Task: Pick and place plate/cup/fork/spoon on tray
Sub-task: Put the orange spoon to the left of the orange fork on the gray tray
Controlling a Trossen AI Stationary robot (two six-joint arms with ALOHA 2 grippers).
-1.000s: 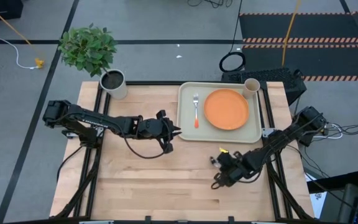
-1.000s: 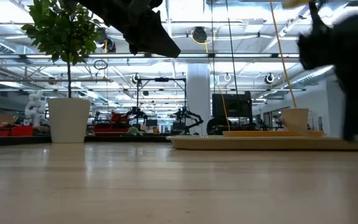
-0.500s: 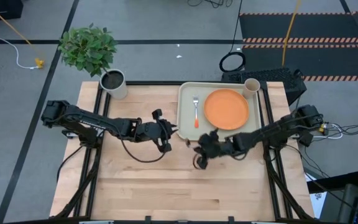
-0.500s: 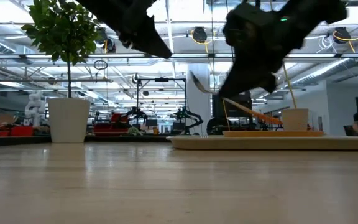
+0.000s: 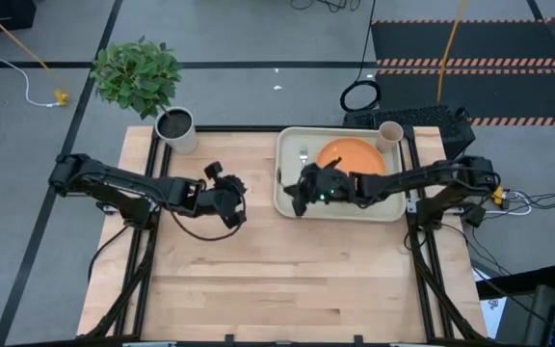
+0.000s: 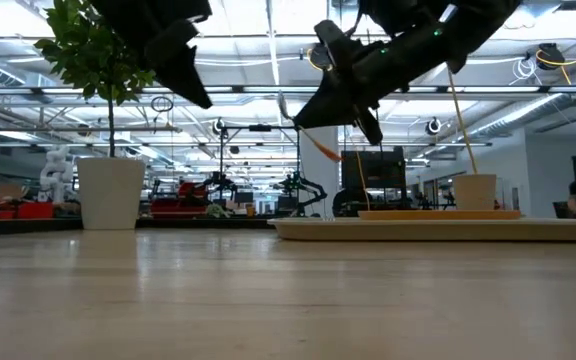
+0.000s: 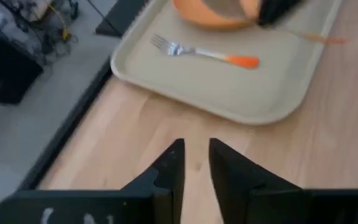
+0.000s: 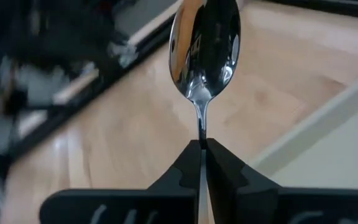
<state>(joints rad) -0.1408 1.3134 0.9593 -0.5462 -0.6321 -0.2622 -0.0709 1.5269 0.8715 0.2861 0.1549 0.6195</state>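
L gripper [image 5: 240,189] over bare desk [image 5: 258,280], fingers [image 7: 169,171] slightly apart, holding nothing | R gripper [image 8: 202,144] above tray [image 5: 287,198] L edge, fingers clamped on spoon [image 8: 204,46] neck, orange handle visible | fork [image 7: 201,53] on tray, plate [image 5: 355,154] partly covered by arm | no writing legible

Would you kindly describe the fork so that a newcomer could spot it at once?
Find the pale rectangular tray on the wooden table's far right part. The fork lies flat on the tray, beside the orange plate. Its silver tines set it apart from the round-bowled spoon held in the right hand.
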